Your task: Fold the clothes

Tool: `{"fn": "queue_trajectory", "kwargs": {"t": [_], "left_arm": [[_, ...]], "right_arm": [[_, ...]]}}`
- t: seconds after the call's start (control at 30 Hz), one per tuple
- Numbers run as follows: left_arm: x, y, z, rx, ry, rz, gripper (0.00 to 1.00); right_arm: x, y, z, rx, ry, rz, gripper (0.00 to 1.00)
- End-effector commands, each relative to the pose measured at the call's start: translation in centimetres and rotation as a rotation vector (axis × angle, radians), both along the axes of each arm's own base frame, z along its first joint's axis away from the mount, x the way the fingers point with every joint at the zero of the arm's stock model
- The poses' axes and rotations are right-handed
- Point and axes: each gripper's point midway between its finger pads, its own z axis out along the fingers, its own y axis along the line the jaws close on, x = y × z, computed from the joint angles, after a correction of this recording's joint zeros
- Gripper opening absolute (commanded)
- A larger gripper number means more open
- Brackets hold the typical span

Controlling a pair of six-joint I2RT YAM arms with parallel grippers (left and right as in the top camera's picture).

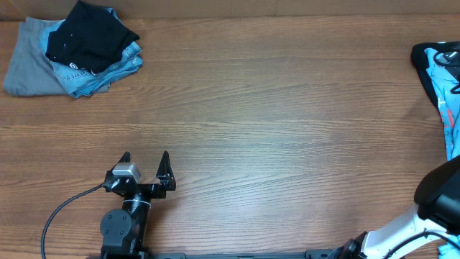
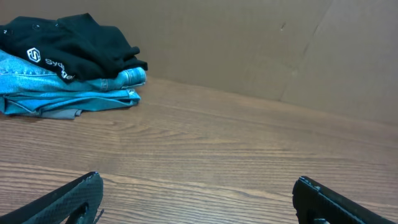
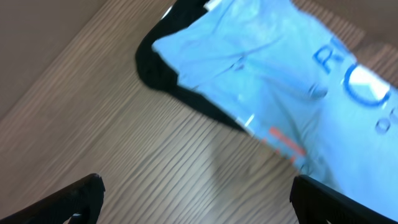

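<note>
So the light blue T-shirt (image 3: 267,74) lies just ahead of the right gripper (image 3: 196,190), jaws wide; left gripper (image 1: 146,165), also wide, sits far off.

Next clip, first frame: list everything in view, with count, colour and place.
light blue soft garment with blue lettering: one, light blue with a red mark, crumpled at the table's right edge
black fabric: one piece, black, under that garment's edge; cannot tell if it is a separate item
black folded garment with white logo: one, black, top of the stack at the far left corner
blue denim garment: one, blue, folded, middle of the stack
grey folded garment: one, grey, bottom of the stack
wooden table: one, brown
cardboard wall: one, tan, behind the table
black cable: one, black, beside the left arm's base
left claw: one, black, open, near edge, holding nothing
right claw: one, black, open, beside the light blue garment, holding nothing
</note>
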Motion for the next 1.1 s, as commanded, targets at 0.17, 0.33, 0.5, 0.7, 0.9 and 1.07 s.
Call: {"fn": "queue_trajectory", "kwargs": {"t": [0.17,0.33,0.5,0.7,0.9,1.07], "left_arm": [[0.0,0.1,0.0,0.012,-0.007,0.005,1.00],[0.0,0.1,0.0,0.012,-0.007,0.005,1.00],[0.0,0.1,0.0,0.012,-0.007,0.005,1.00],[0.0,0.1,0.0,0.012,-0.007,0.005,1.00],[0.0,0.1,0.0,0.012,-0.007,0.005,1.00],[0.0,0.1,0.0,0.012,-0.007,0.005,1.00]], "right_arm": [[0.0,-6.4,-5.1,-0.097,0.092,0.041,1.00],[-0.6,-9.4,-8.5,-0.116,0.130,0.048,1.00],[-2.2,-12.6,-10.5,-0.121,0.132,-0.002,1.00],[-3.1,-13.9,-13.6,-0.063,0.124,-0.004,0.99],[-3.1,-14.1,-14.8,-0.044,0.118,0.000,0.92],[-2.8,-14.3,-14.6,-0.050,0.104,0.003,0.87]]}}
